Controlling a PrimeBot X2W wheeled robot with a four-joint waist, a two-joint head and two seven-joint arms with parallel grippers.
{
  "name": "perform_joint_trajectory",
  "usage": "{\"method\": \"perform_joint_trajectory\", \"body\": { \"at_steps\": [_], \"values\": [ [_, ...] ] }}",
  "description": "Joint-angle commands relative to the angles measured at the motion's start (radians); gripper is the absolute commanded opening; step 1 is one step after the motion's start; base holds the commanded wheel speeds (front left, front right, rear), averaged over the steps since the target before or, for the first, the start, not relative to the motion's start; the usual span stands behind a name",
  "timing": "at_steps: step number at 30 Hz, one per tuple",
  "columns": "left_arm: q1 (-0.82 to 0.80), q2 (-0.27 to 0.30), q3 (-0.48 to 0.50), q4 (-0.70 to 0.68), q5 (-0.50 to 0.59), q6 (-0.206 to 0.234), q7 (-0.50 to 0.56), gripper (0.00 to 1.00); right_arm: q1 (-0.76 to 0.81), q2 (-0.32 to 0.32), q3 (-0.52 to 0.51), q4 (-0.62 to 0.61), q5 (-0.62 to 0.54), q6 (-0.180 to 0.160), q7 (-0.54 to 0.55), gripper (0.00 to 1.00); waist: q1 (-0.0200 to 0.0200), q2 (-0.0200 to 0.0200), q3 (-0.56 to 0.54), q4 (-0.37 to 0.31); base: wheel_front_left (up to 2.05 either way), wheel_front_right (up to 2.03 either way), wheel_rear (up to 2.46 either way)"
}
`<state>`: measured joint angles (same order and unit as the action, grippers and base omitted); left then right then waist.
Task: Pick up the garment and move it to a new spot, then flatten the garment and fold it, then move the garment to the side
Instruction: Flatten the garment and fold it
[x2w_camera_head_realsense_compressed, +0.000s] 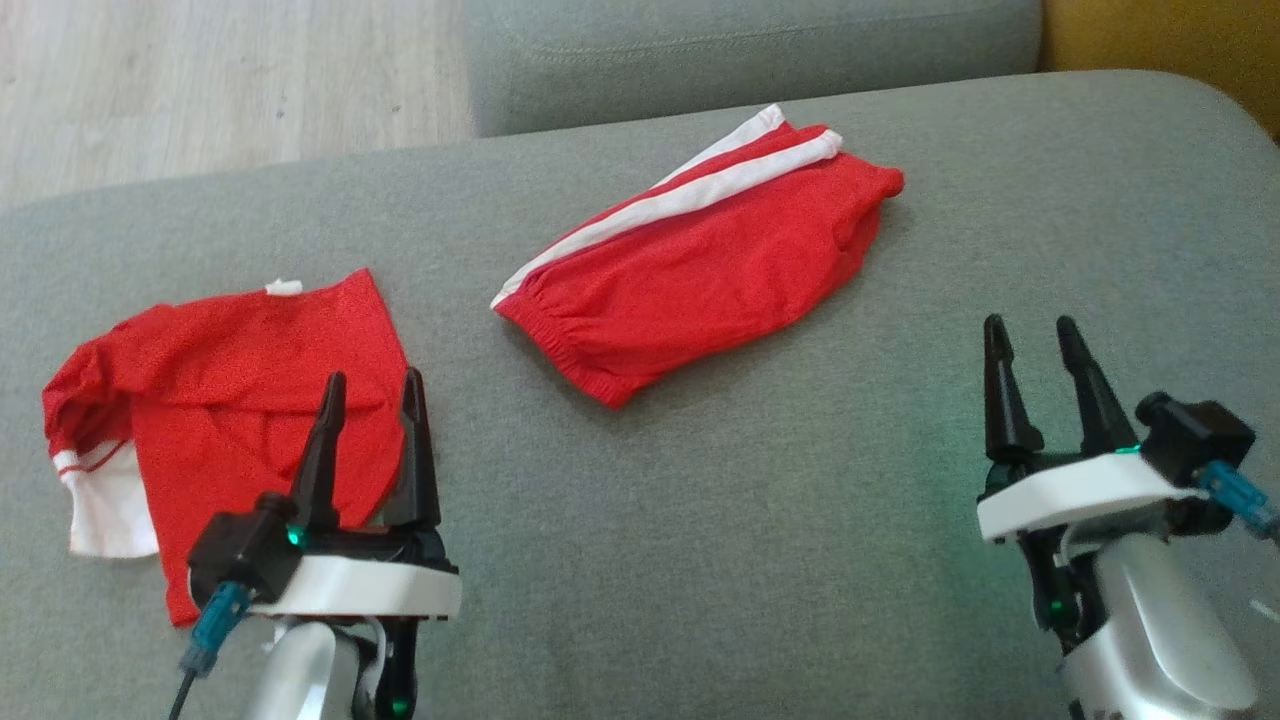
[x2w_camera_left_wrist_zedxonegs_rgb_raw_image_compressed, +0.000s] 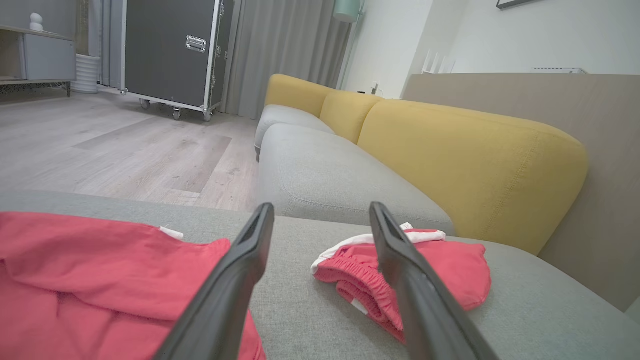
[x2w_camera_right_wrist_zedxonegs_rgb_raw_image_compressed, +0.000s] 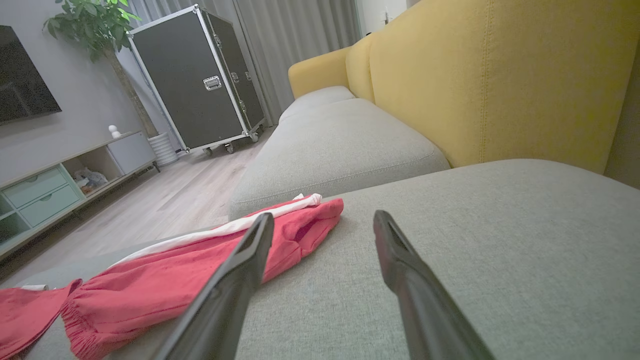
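Note:
Two red garments lie on the grey sofa seat (x2w_camera_head_realsense_compressed: 760, 520). A pair of red shorts with white side stripes (x2w_camera_head_realsense_compressed: 700, 265) is folded near the middle back; it also lies ahead in the left wrist view (x2w_camera_left_wrist_zedxonegs_rgb_raw_image_compressed: 450, 270) and to the left in the right wrist view (x2w_camera_right_wrist_zedxonegs_rgb_raw_image_compressed: 200, 265). A red shirt with a white sleeve trim (x2w_camera_head_realsense_compressed: 220, 410) lies loosely folded at the left, also low in the left wrist view (x2w_camera_left_wrist_zedxonegs_rgb_raw_image_compressed: 90, 280). My left gripper (x2w_camera_head_realsense_compressed: 372, 385) hovers open over the shirt's right edge. Over bare cushion at the right, my right gripper (x2w_camera_head_realsense_compressed: 1030, 330) stands open. Neither holds anything.
A second grey seat cushion (x2w_camera_head_realsense_compressed: 750, 50) lies beyond, with yellow backrests (x2w_camera_left_wrist_zedxonegs_rgb_raw_image_compressed: 450, 150) along the right. Wooden floor (x2w_camera_head_realsense_compressed: 200, 80) lies past the seat's far left edge. A black wheeled flight case (x2w_camera_left_wrist_zedxonegs_rgb_raw_image_compressed: 170, 55) and a low cabinet (x2w_camera_right_wrist_zedxonegs_rgb_raw_image_compressed: 60, 185) stand across the room.

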<state>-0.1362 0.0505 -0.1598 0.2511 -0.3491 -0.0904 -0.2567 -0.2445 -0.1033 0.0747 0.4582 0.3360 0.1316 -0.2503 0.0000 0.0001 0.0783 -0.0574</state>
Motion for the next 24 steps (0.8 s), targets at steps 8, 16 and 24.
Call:
{"method": "perform_joint_trajectory", "body": {
  "at_steps": [8, 16, 24],
  "values": [
    [-0.078, 0.0, 0.005, -0.031, 0.024, -0.019, -0.005, 1.0, -0.116, 0.007, -0.025, -0.059, -0.021, -0.001, 0.082, 1.0, 0.0, -0.0001, 0.078, 0.069, 0.0, 0.0, 0.0],
    [-0.164, 0.0, -0.072, -0.02, -0.003, -0.024, -0.005, 1.0, -0.346, -0.017, -0.161, 0.066, -0.027, -0.001, 0.243, 1.0, 0.0, -0.0001, 0.193, 0.195, 0.0, 0.0, 0.0],
    [-0.222, 0.0, -0.154, -0.014, -0.036, -0.011, -0.005, 1.0, -0.565, -0.082, -0.354, 0.342, -0.205, -0.001, 0.356, 1.0, 0.0, -0.0001, 0.263, 0.301, 0.0, 0.0, 0.0]
  ]
}}
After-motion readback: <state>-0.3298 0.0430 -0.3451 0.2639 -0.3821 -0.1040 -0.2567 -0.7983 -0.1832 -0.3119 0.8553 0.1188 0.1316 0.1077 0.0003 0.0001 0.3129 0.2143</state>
